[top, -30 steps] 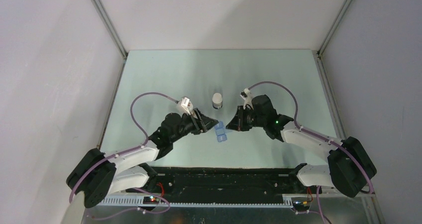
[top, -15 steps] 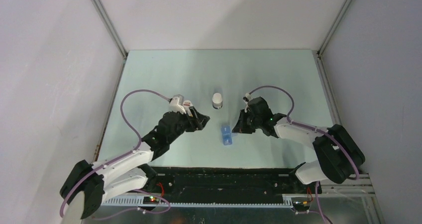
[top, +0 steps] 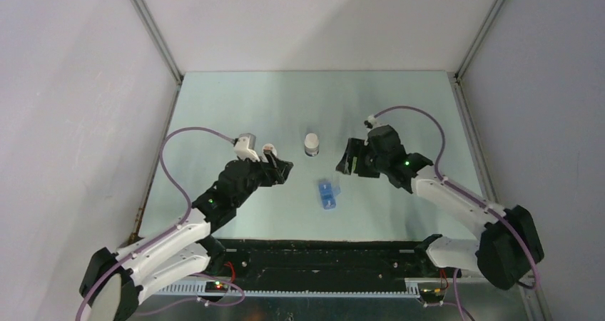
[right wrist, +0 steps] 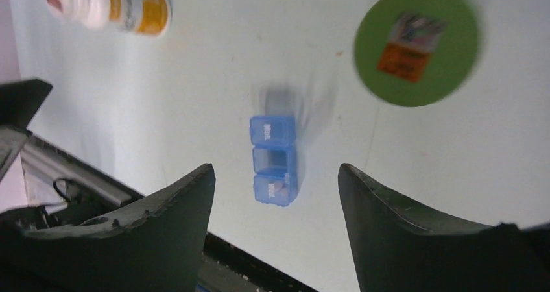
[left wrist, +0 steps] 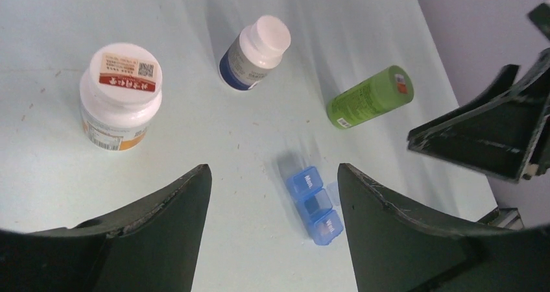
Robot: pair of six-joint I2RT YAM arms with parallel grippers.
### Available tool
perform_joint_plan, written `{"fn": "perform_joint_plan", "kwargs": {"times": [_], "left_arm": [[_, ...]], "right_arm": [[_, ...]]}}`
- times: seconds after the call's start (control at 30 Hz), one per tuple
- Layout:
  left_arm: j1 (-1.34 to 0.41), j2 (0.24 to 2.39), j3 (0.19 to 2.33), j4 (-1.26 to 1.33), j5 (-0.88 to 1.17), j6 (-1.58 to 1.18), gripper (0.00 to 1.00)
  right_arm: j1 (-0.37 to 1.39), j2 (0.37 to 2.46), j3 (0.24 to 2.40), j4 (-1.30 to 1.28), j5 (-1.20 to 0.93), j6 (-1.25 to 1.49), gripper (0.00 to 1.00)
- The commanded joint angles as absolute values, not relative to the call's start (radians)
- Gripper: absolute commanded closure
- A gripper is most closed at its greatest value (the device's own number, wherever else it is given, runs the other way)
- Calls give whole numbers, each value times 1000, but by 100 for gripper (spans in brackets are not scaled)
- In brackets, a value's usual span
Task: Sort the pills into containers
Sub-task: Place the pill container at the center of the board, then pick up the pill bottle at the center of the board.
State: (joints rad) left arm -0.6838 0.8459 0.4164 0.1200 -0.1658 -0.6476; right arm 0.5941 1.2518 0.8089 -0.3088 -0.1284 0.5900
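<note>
Pill box (top: 327, 194), small, translucent blue and made of three square compartments in a row, lies flat on the pale green table (top: 235, 107), its long side running roughly from the arms' near edge toward the back wall; it sits between the two arms and touches neither. Both end compartments carry lids with white lettering, and the middle one (left wrist: 314, 202) looks darker, though I cannot tell whether it stands open. A faint pinkish speck shows in the end compartment in the right wrist view, too blurred to say whether pills are inside. The left gripper (top: 283, 169) hovers left of the box with its fingers spread wide and nothing between them. The right gripper (top: 347, 161) hangs up and to the right of the box, its fingers likewise parted and bare. Behind the box, well apart from it, stand a broad white-capped bottle (left wrist: 120, 94) with an orange label, a slimmer white-capped bottle (left wrist: 255, 52) with a dark blue label, and a green bottle (left wrist: 370, 97), blurred in the right wrist view
</note>
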Motion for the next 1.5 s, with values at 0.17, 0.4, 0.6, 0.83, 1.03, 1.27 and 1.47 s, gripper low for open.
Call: {"fn": "perform_joint_plan", "kwargs": {"times": [0.17, 0.4, 0.6, 0.83, 1.03, 1.27, 1.47], "left_arm": [[-675, 763, 473, 75, -235, -599, 21], [-676, 743, 476, 61, -233, -603, 20], [-676, 748, 476, 66, -224, -606, 20], [-676, 753, 478, 65, -220, -603, 20], [-676, 758, 484, 77, -191, -578, 17], [-676, 817, 512, 160, -133, -484, 6], [-677, 893, 594, 254, 53, -391, 6]], "right_arm": [[568, 1178, 918, -489, 226, 515, 22], [576, 1317, 989, -457, 324, 417, 20], [595, 1454, 1064, -435, 309, 336, 20], [590, 1513, 1099, -405, 303, 321, 37], [564, 1540, 1124, -423, 255, 338, 70], [521, 1420, 1124, -455, 97, 389, 78], [507, 1311, 1124, -451, -228, 436, 77]]}}
